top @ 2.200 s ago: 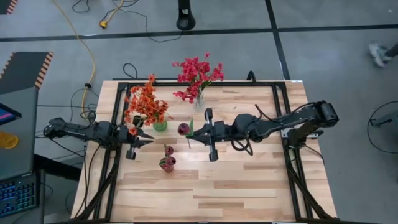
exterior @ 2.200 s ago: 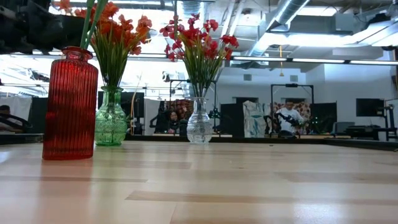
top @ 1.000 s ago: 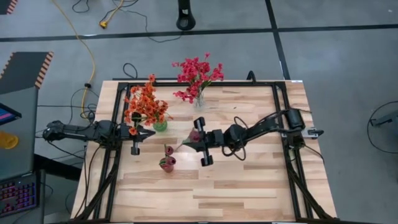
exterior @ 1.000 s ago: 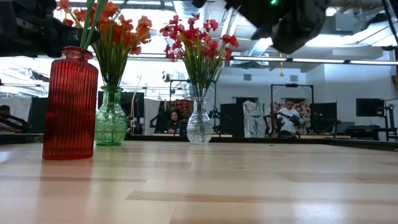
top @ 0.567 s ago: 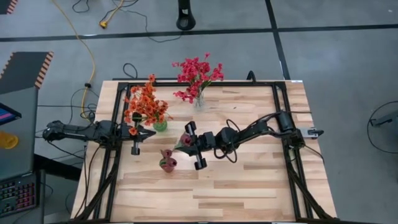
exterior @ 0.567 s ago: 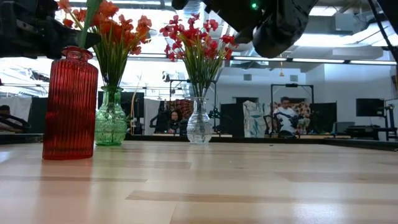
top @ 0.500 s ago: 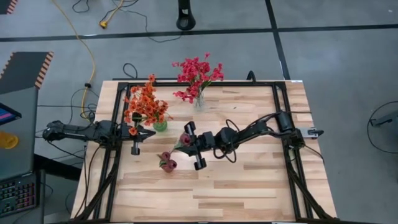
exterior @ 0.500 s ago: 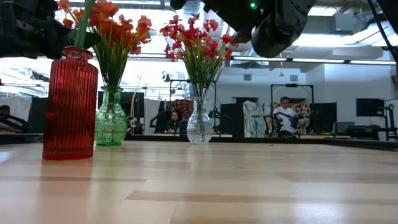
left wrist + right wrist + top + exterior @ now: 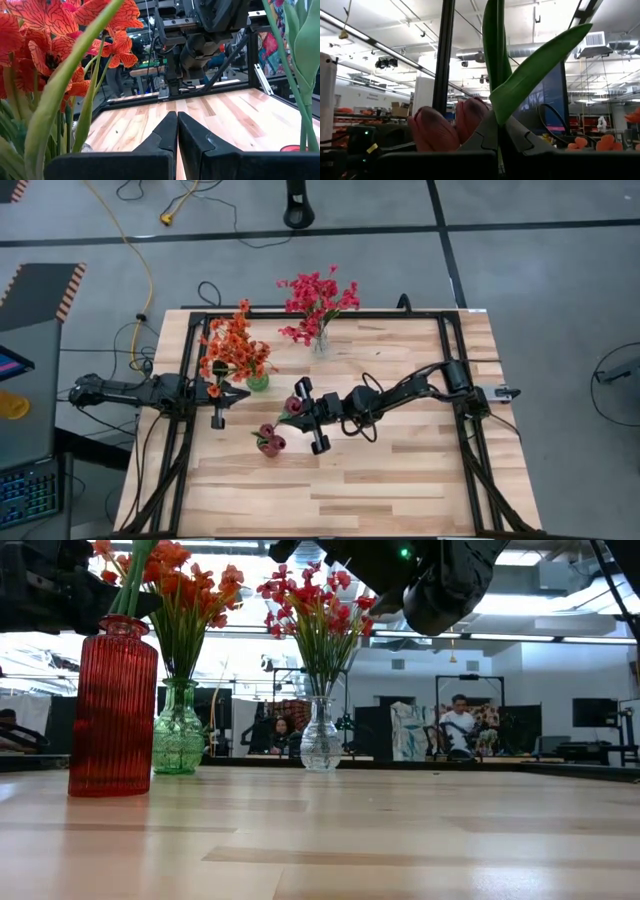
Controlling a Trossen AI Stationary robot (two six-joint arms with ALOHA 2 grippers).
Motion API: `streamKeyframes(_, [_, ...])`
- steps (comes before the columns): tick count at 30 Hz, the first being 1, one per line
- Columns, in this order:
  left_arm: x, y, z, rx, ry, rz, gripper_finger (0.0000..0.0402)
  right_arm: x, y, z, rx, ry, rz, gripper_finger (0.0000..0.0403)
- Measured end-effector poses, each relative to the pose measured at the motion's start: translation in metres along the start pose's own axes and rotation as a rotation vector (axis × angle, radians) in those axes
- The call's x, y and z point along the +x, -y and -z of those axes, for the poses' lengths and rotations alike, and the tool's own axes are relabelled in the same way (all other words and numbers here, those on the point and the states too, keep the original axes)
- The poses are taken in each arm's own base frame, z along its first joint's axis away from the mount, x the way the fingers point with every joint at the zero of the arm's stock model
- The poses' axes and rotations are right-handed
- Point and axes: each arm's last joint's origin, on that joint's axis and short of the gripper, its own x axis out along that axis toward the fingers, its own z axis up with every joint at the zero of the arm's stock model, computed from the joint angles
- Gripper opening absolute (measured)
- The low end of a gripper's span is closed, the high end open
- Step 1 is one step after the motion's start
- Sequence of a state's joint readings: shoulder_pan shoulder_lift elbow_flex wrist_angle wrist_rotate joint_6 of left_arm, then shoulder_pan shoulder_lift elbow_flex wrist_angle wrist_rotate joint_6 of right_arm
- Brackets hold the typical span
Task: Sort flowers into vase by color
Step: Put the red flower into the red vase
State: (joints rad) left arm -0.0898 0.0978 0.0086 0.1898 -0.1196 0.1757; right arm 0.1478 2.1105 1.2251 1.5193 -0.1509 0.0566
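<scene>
My right gripper point(image 9: 292, 412) hovers just right of the red vase point(image 9: 268, 442), shut on a dark red tulip point(image 9: 297, 402) with a green stem and long leaves point(image 9: 530, 70). Dark red buds point(image 9: 432, 131) show just beyond the fingers in the right wrist view. Green stems point(image 9: 132, 580) stick out of the red vase point(image 9: 112, 705); whether the held stem's lower end is inside, I cannot tell. Orange flowers point(image 9: 235, 352) stand in the green vase point(image 9: 178, 730), pink-red flowers point(image 9: 318, 300) in the clear vase point(image 9: 320, 737). My left gripper point(image 9: 232, 392) waits shut beside the green vase. My right gripper pinches the tulip's green stem point(image 9: 496, 107) between its two fingers point(image 9: 480, 135), just below where the leaves spread. The fingers come from the table's right, slanting upward, and lie across the stem. The tulip stands roughly upright, clear of the table.
The three vases stand close together on the table's left half. A black frame point(image 9: 455, 360) runs around the wooden table top, with bare wood point(image 9: 400, 470) to the near right. People sit in the room point(image 9: 460, 725) beyond the table.
My right gripper has carried the tulip toward the table's left and slightly nearer, closing on the red vase, and has rolled a little. The tulip has stayed in its hold.
</scene>
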Motion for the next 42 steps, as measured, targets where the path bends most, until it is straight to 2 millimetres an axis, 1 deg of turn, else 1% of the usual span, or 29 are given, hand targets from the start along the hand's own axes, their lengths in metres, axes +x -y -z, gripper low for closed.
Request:
streamKeyframes(7, [0.0, 0.0, 0.0, 0.0, 0.0, 0.0, 0.0, -0.002, 0.011, 0.0, 0.079, -0.002, 0.019, 0.0027])
streamKeyframes(11, [0.0, 0.0, 0.0, 0.0, 0.0, 0.0, 0.0, -0.003, 0.017, 0.003, 0.096, -0.043, 0.033, 0.0027])
streamKeyframes(15, [0.0, 0.0, 0.0, 0.0, 0.0, 0.0, 0.0, -0.003, 0.017, 0.005, 0.098, -0.059, 0.035, 0.0027])
streamKeyframes(21, [0.0, 0.0, 0.0, 0.0, -0.001, 0.0, 0.0, 0.006, 0.019, -0.002, 0.091, -0.024, 0.023, 0.0027])
streamKeyframes(24, [0.0, 0.0, 0.001, 0.001, -0.007, 0.002, 0.0, 0.008, 0.02, -0.002, 0.091, -0.034, 0.004, 0.0027])
streamKeyframes(36, [0.0, 0.0, 0.002, 0.003, -0.021, 0.007, 0.0, 0.01, 0.02, -0.004, 0.091, -0.034, 0.0, 0.0027])
streamKeyframes(42, [0.0, 0.0, 0.002, 0.002, -0.02, 0.007, 0.0, 0.015, 0.023, -0.003, 0.105, -0.079, -0.039, 0.0027])
